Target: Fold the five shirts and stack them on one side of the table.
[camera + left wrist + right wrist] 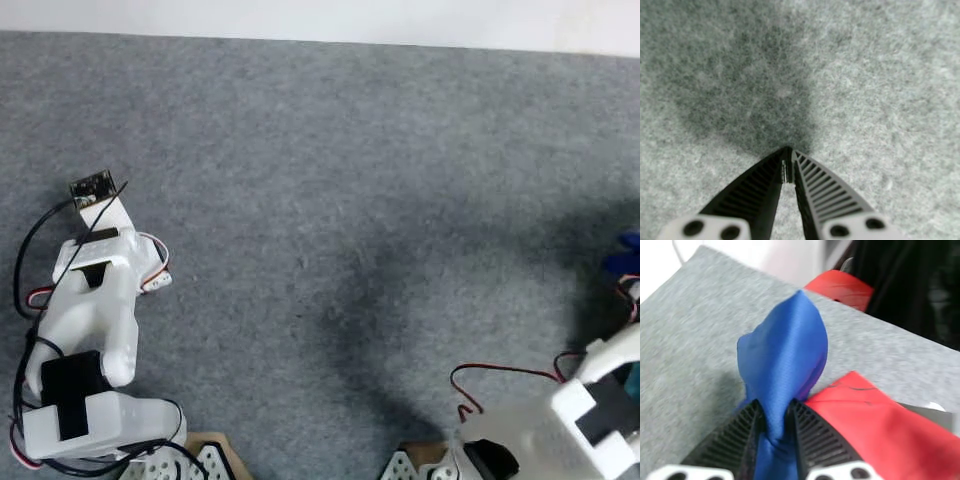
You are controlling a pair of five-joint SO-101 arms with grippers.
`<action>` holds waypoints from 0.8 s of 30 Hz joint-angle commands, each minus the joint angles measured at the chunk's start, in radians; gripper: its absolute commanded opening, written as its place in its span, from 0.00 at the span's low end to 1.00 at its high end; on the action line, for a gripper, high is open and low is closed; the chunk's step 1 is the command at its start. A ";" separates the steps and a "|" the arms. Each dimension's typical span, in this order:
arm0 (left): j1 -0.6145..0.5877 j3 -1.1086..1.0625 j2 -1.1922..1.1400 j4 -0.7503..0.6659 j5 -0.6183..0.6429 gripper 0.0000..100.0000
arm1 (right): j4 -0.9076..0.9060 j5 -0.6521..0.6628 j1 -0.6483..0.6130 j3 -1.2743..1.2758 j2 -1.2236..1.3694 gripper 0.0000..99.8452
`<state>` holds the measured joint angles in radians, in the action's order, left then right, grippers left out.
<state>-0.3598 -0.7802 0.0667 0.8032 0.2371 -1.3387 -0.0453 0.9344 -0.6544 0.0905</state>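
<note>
My right gripper (775,415) is shut on a bunched fold of a blue shirt (785,360), lifted off the grey felt table. A red shirt (880,420) lies right beside it on the table, and another red object (840,287) sits beyond the table's edge. In the high view a bit of the blue shirt (625,262) shows at the right edge, above the right arm (590,410). My left gripper (788,167) is shut with nothing in it, pointing down close over bare felt; its arm (95,300) stands at the table's left side.
Grey felt (330,200) covers the table's middle and far part. A white wall strip (320,18) runs along the far edge. The arm bases (210,460) and a red cable (500,375) sit at the near edge. Dark objects (910,285) lie beyond the table edge.
</note>
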 commanded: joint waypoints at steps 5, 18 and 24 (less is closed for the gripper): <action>0.028 0.002 0.016 -0.029 -0.009 0.01 | -0.246 0.005 0.193 -0.291 -0.067 0.01; 0.028 -0.012 0.018 -0.032 -0.009 0.01 | -0.318 0.000 0.193 -0.371 -0.058 0.01; 0.028 -0.012 0.018 -0.029 -0.009 0.01 | -0.127 -0.104 0.076 -0.374 -0.061 0.01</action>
<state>-0.3567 -0.7910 0.0667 0.7956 0.2371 -1.5904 -0.1082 1.0756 -0.9812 0.0783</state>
